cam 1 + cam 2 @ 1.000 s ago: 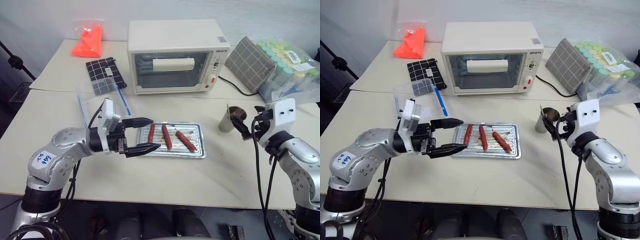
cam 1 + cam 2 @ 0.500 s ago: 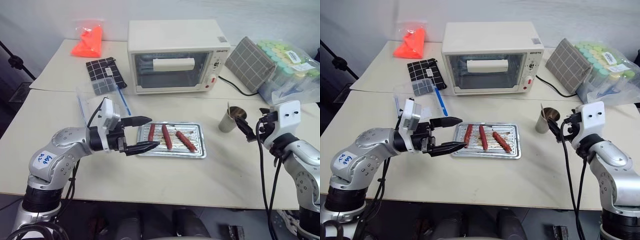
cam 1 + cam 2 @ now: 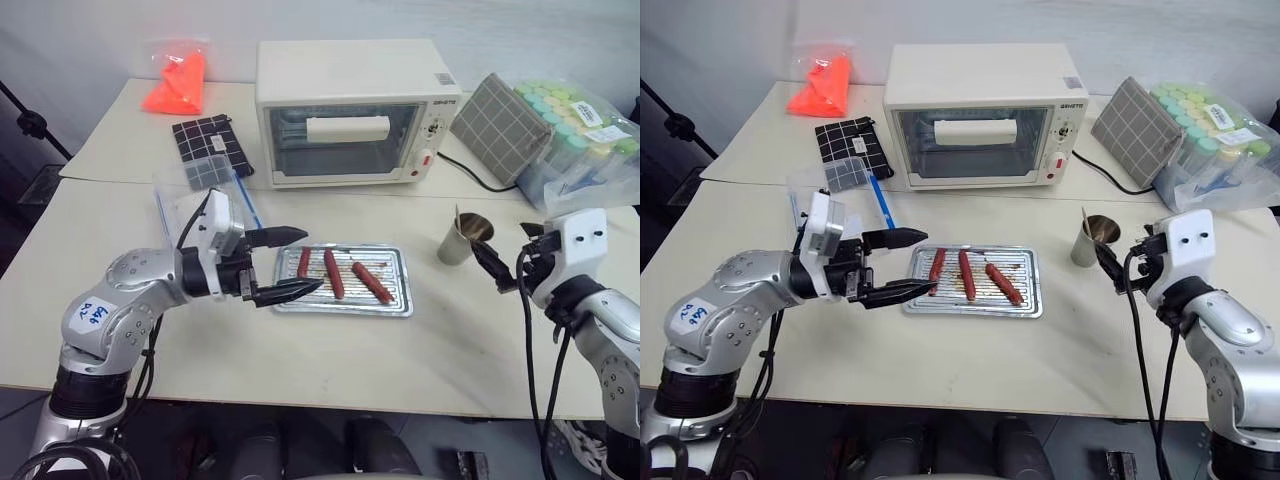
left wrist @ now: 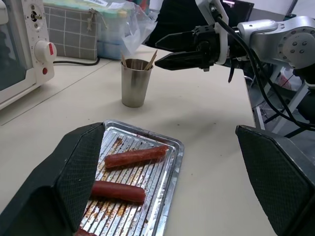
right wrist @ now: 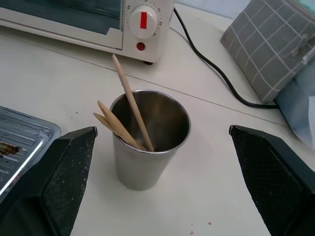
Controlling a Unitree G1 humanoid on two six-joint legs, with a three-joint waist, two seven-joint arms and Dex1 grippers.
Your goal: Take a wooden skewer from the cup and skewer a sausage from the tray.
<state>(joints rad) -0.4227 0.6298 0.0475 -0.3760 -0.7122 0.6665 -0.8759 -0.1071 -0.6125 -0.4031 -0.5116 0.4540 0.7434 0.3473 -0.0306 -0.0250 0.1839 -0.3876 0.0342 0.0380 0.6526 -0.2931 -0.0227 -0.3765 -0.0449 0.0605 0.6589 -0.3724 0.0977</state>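
Meanwhile, both grippers gape: left gripper [image 3: 285,264] beside the tray [image 3: 395,302] with 3 sausages, right gripper [image 3: 497,263] near the cup [image 3: 462,243].

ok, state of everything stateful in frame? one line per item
small grey metal cup: upright, holding skewers
pale wooden skewers: leaning in the cup, none taken
silvery ridged tray: flat on the table, greasy
three reddish-brown sausages: lying on the tray, unskewered
cream toaster oven: door shut
left gripper: open, empty, at the tray's edge
right gripper: open, empty, short of the cup
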